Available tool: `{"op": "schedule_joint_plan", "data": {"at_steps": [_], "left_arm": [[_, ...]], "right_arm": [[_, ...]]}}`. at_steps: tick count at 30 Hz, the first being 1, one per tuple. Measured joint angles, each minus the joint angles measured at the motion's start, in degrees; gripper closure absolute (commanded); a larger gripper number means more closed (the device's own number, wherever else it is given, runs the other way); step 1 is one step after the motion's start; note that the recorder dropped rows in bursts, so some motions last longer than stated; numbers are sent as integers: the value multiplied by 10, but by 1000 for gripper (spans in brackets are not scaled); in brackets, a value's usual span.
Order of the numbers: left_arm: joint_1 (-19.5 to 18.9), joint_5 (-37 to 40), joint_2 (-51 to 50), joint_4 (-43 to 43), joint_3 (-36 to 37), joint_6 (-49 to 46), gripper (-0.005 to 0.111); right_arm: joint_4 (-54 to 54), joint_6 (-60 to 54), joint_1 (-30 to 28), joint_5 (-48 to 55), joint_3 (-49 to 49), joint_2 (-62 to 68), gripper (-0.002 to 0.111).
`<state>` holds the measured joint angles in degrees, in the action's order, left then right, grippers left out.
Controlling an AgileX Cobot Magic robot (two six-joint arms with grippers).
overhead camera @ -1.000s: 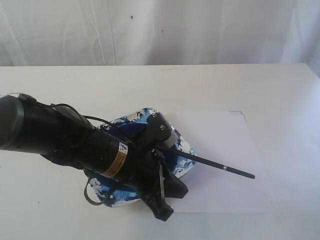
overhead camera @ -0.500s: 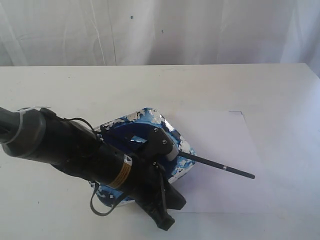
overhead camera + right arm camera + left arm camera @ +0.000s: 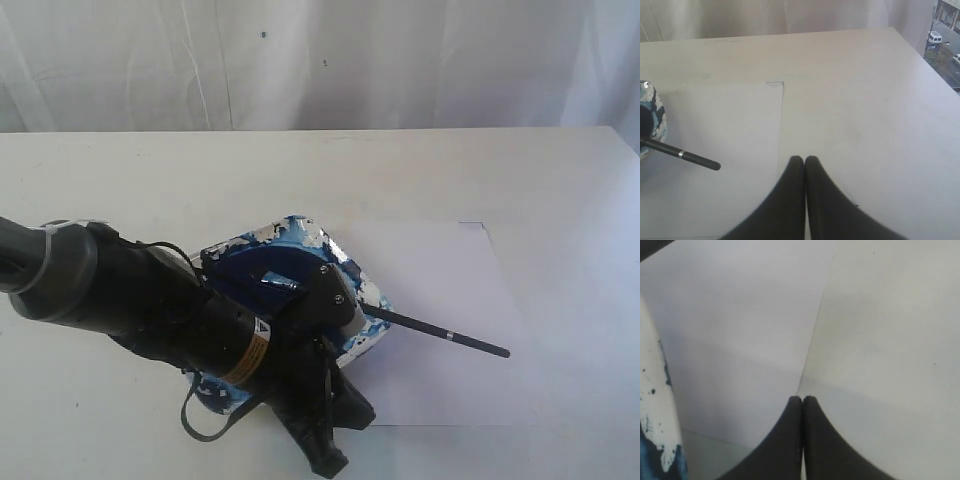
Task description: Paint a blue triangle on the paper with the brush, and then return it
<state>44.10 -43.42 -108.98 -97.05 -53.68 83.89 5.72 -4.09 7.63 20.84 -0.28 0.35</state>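
The left arm is sliding back off the paint dish, and more of the navy pool shows than a second ago. Its left fingers are pressed together on nothing, above the edge of the paper. The brush hasn't budged: bristles in the dish, black handle lying out across the paper. That sheet is bare, no blue triangle yet. Over on the right, the right fingers hover closed and empty above the tabletop. By the look of it, the pickup is still to come.

Paint dish on table, paper just right of it, brush lying from dish across paper
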Motion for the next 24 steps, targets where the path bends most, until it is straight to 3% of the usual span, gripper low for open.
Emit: {"op": "schedule_joint_plan", "data": {"at_steps": [24], "left_arm": [[0, 80, 0, 20, 0, -2, 107]], "right_arm": [[0, 0, 0, 0, 0, 0, 108]]}}
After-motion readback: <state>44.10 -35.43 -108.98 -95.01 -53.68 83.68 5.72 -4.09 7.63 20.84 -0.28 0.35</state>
